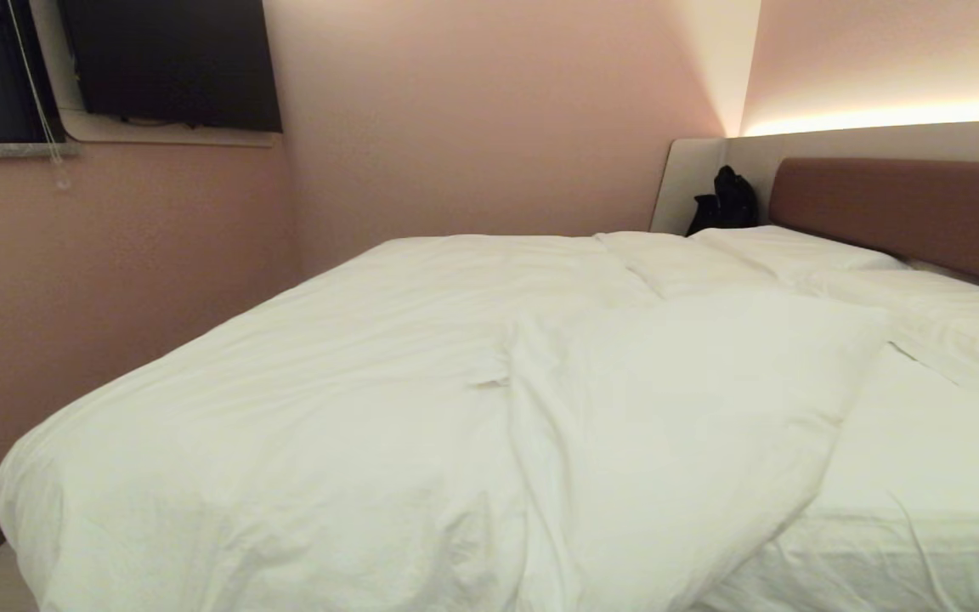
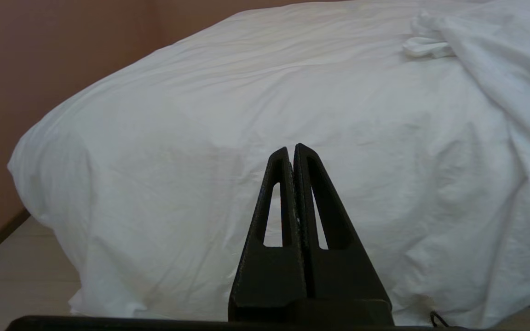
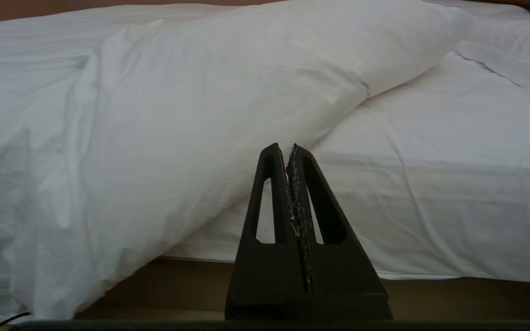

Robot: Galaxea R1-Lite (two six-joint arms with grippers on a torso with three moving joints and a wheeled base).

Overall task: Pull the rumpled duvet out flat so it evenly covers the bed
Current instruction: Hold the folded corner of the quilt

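Right gripper (image 3: 291,148), pinched closed and empty, is facing the bed (image 1: 923,501); the duvet (image 1: 421,408) fold is running from its 7 o'clock toward 1 o'clock, baring the sheet (image 3: 453,151) at 2 o'clock. Left gripper (image 2: 291,149), likewise closed and empty, is idling.

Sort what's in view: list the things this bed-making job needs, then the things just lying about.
Job:
- puffy white rumpled duvet
- wide white-sheeted bed with brown padded headboard

Lying about:
- flat white pillows
- black bag in corner
- dark wall-mounted screen
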